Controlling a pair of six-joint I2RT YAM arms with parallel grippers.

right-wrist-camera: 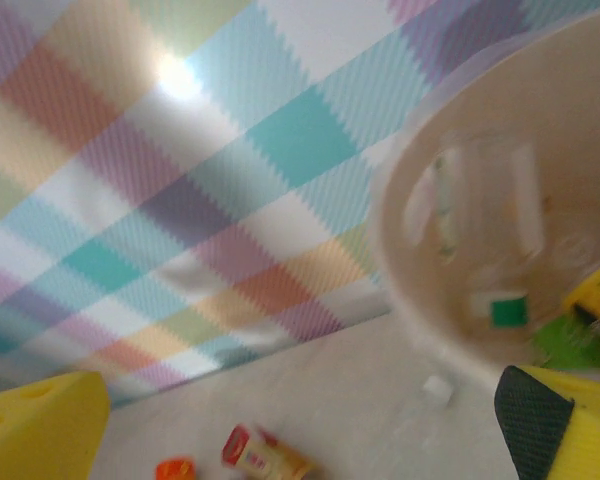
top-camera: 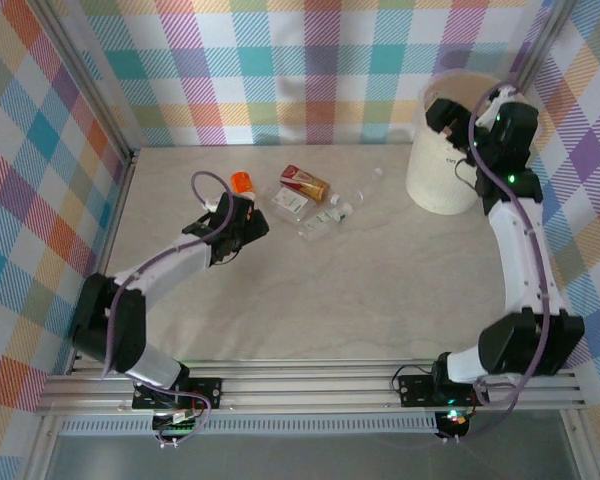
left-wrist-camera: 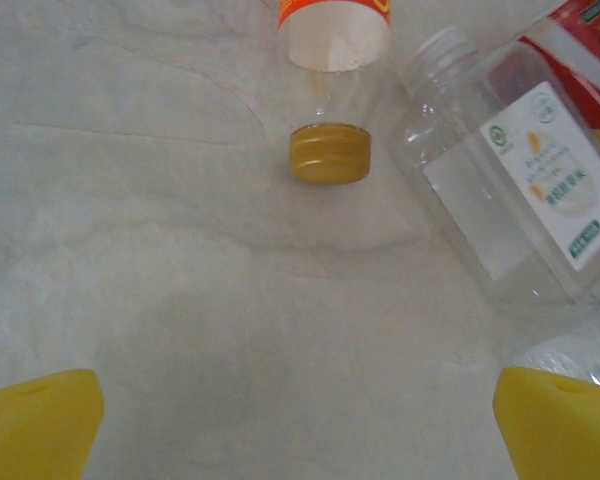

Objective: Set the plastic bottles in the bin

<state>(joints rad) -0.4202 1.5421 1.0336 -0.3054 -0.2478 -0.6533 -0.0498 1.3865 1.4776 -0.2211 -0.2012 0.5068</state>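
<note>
Left wrist view: left hand (left-wrist-camera: 300,425) released, right hand (right-wrist-camera: 300,420) released; bottle (left-wrist-camera: 480,200) label illegible.

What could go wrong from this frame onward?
The orange-label bottle lies close beside the clear bottle; the open jaws of the left gripper may catch or shove both.
It lies on its side and could roll away.
The right gripper hangs by the bin rim and might bump it.

Bin (top-camera: 432,172): one. Plastic bottles (top-camera: 305,183) on table (top-camera: 330,300): about four. Inside bin: several more, blurred, uncountable.
</note>
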